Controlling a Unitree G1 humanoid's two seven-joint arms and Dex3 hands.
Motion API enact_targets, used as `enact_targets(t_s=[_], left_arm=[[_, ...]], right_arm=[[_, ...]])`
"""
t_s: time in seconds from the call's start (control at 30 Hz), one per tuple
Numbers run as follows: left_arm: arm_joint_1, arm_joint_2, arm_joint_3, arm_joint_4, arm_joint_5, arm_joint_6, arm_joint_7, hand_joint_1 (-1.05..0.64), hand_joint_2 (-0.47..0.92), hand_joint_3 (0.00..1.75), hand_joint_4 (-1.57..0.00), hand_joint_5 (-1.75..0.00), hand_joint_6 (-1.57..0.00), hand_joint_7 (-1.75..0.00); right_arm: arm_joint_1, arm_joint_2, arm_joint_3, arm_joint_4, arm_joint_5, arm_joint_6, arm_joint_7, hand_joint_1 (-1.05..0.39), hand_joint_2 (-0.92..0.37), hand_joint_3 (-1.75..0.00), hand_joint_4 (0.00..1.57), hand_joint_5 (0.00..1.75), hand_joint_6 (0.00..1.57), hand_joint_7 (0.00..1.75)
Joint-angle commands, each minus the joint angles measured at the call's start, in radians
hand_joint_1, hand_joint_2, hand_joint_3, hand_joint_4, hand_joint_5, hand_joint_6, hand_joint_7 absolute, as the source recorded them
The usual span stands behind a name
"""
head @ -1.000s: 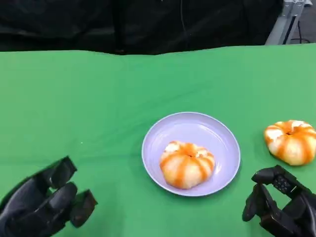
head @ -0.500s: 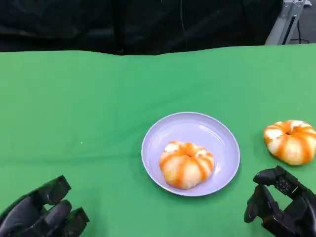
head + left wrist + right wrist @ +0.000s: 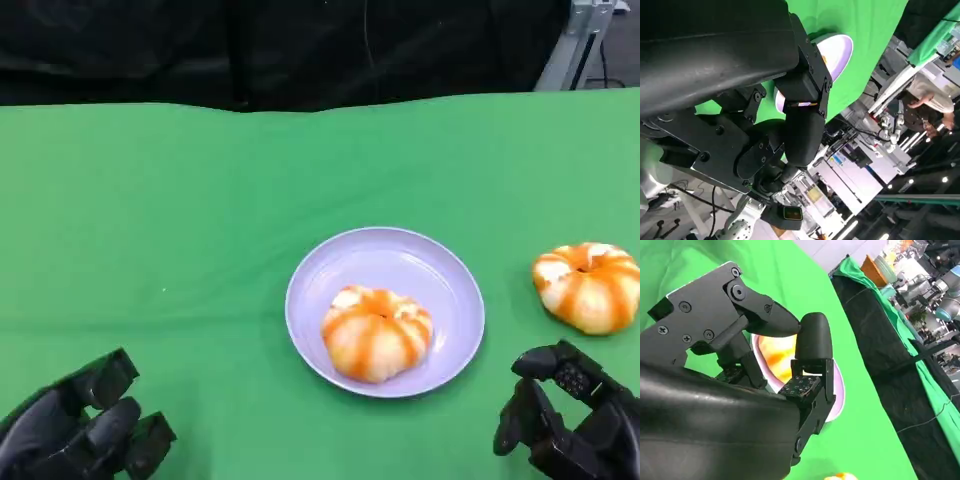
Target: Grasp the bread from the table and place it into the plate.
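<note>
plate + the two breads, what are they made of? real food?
Plate: looks like lilac plastic, smooth, matte, uniform colour with a thin rim; could be melamine. Bread on the plate and bread on the table: glossy, evenly striped orange and cream, which suggests moulded fake food, though real glazed buns can't be ruled out.

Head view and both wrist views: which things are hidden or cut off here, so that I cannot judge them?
- Left hand, head view: lower part cut off by the picture's bottom edge.
- Right hand, head view: cut off at the corner.
- Plate and bread on the plate, right wrist view: mostly hidden behind the hand's fingers.
- Bread on the table, right wrist view: cut off by the edge.
</note>
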Motion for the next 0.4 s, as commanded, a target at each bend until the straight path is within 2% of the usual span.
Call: enact_targets(t_s=[0.03,0.4], left_arm=[[-0.006,0.008,0.008,-0.003,0.014,-0.010,0.001,-0.12,0.51,1.24,-0.90,-1.75,-0.87,-1.58],[-0.007,0.002,0.000,0.000,0.030,-0.029,-0.006,-0.11,0.50,1.22,-0.91,-1.75,-0.88,-1.57]], right_arm=[[0.007,-0.009,-0.011,-0.022,0.012,0.002,-0.003,-0.16,-0.57,-1.01,0.87,1.70,0.88,1.34],[0.002,-0.009,-0.018,-0.012,0.015,0.001,0.003,-0.16,-0.54,-1.05,0.85,1.73,0.85,1.38]])
